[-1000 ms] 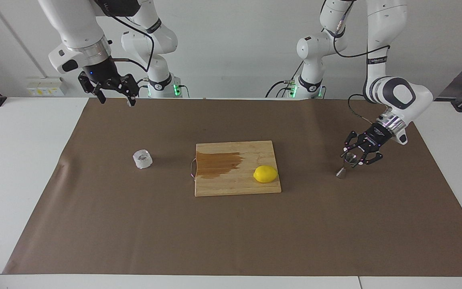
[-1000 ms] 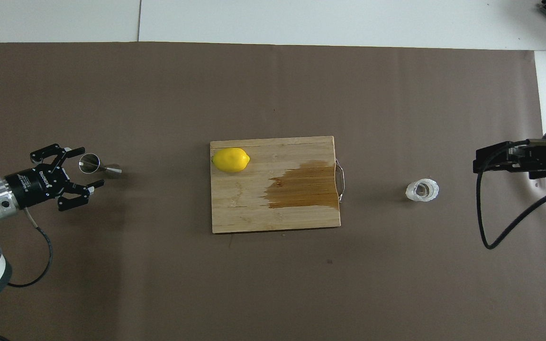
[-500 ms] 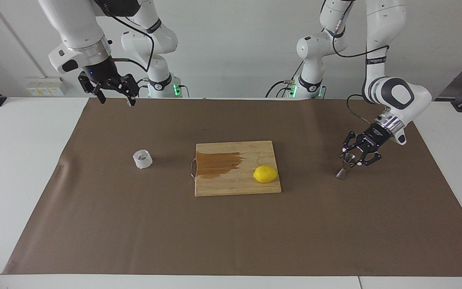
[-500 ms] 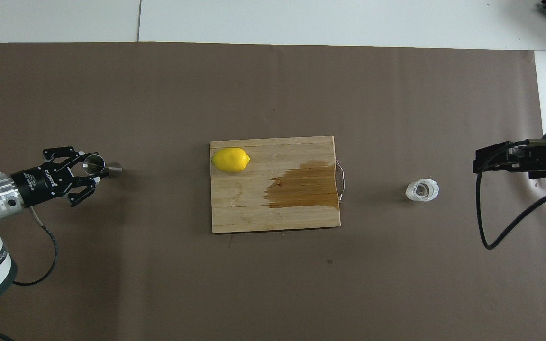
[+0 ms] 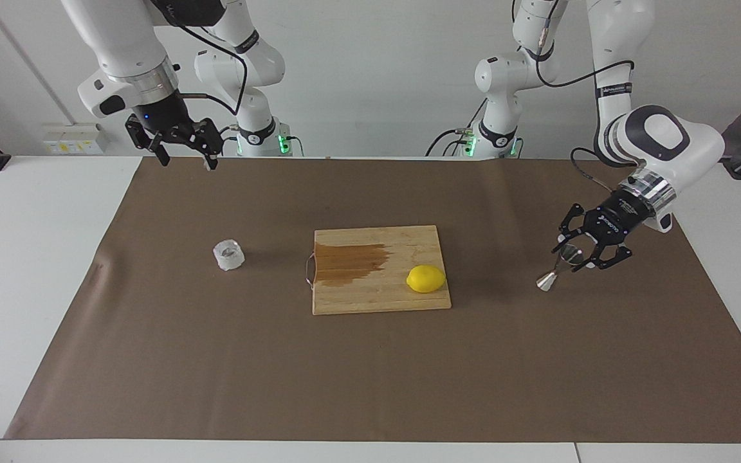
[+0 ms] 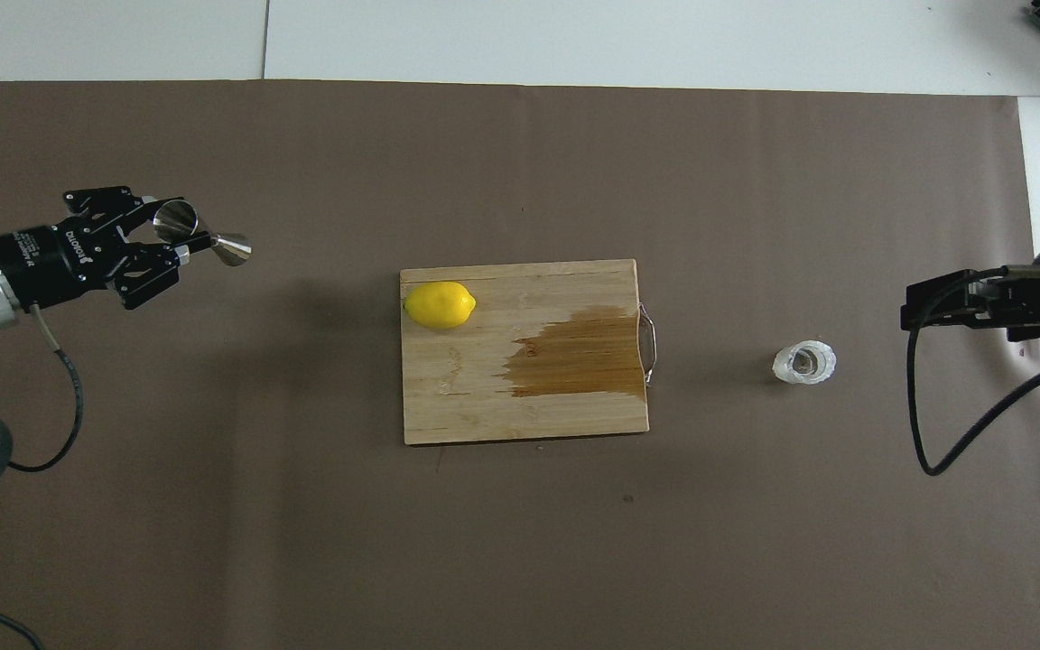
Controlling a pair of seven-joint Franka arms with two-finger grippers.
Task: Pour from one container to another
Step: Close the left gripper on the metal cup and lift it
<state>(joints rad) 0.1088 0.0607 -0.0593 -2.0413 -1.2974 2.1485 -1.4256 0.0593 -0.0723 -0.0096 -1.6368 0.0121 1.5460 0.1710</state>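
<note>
Only the cutting board (image 5: 380,270), lemon and small clear cup interrupt the brown mat (image 5: 370,379).

Each of the two arms consists of glossy white rounded link shells joined by dark grey to black joint rings. The left arm (image 5: 657,138) carries a large round dark grey cap on its joint housing and a black band with small white lettering. A silver ribbed metal collar sits at each wrist. The black left gripper (image 5: 577,253) has skeletal outer links, pale fingertip pads and white lettering on its body. The black right gripper (image 5: 185,153) shows a small blue light. Black cables loop along both arms. Green lights glow at both bases.
</note>
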